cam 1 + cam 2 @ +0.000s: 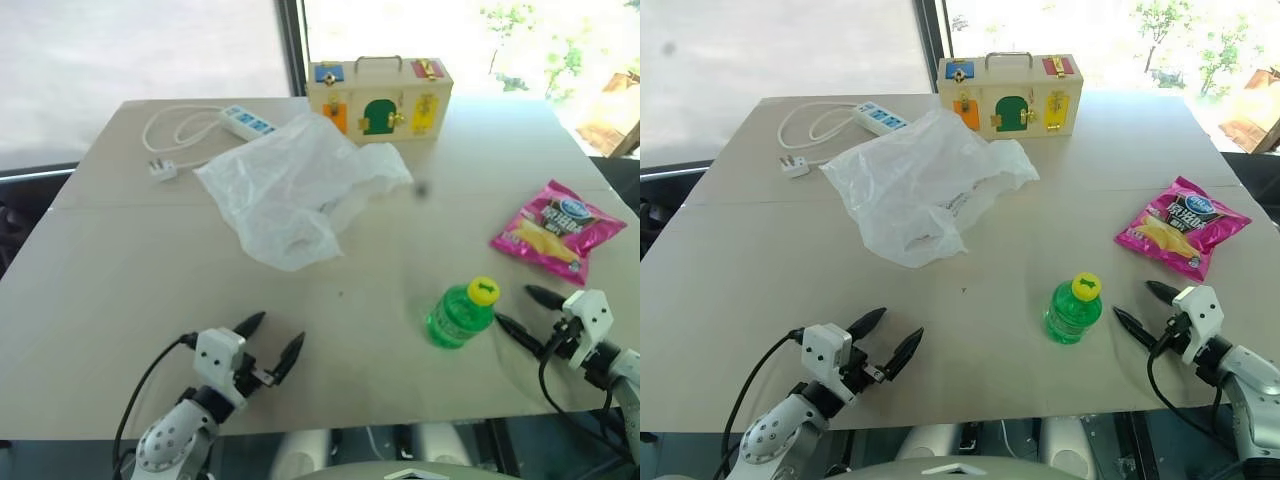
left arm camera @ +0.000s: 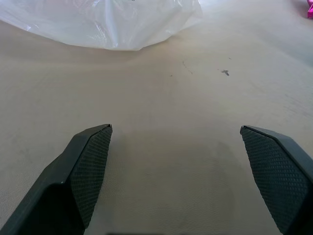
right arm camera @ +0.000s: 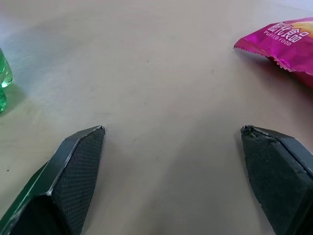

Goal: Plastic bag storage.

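Crinkly translucent plastic bag point(image 1: 300, 185) on matt, smooth table point(image 1: 130, 290)

The plastic bag point(image 1: 925, 185) lies on the desk point(image 1: 760, 280) near its middle, toward 12 o'clock. Behind it, at 12 o'clock, stands the wooden box point(image 1: 1010, 96), touching the bag's far edge. The power strip point(image 1: 884, 117) and its cord lie at 11 o'clock, beside the bag. The chip packet point(image 1: 1180, 226) lies at 3 o'clock. The bottle point(image 1: 1074, 309) stands at 5 o'clock, between the two grippers. The left gripper point(image 1: 880, 342) is at 7 o'clock and the right gripper point(image 1: 1148, 310) is at 4 o'clock.
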{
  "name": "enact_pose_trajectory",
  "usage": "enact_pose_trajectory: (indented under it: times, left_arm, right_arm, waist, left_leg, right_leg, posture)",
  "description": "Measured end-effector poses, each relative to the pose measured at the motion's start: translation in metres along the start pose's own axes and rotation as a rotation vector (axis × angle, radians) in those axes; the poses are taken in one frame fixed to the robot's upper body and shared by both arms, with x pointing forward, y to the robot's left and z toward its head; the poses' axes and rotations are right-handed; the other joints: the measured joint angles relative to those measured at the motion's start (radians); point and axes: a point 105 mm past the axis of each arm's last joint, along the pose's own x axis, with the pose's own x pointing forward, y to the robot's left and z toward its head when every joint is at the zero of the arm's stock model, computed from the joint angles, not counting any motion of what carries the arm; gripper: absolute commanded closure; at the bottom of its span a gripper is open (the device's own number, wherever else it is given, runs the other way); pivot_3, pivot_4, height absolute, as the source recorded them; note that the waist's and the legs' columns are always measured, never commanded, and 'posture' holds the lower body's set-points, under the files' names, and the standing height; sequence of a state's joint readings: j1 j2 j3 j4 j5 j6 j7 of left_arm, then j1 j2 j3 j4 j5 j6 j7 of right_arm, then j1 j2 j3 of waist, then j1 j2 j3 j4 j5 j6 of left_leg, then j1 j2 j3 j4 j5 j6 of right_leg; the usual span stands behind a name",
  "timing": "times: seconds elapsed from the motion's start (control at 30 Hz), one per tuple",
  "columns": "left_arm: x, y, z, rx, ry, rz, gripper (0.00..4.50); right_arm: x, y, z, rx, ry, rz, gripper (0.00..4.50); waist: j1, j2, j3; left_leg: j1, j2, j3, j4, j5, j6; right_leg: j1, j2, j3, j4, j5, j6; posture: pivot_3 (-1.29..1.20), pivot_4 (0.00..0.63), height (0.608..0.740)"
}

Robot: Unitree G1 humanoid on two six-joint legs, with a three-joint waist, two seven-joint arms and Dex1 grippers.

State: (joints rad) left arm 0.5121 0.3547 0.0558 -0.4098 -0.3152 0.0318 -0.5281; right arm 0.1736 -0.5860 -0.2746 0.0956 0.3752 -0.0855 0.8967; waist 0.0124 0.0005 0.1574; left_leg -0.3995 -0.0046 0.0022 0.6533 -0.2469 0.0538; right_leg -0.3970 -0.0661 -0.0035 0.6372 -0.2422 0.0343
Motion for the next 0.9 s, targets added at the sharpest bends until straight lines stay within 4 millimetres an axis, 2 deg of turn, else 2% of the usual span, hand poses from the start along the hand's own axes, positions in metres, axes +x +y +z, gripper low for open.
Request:
enact_pose_trajectory:
  times: [0.9]
  left_arm:
    - [0.0039, -0.0003, 0.0019, -0.005, -0.016, -0.009, 0.03]
  right_arm:
    - [-0.0005, -0.0028, -0.0002, -0.029, -0.011, 0.003, 0.00]
  waist:
    - [0.001, -0.001, 0.000]
  left_leg:
    - [0.000, 0.000, 0.000, 0.000, 0.000, 0.000]
  right_leg:
    - [0.000, 0.000, 0.000, 0.000, 0.000, 0.000]
  posture:
    - [0.00, 0.150, 0.740]
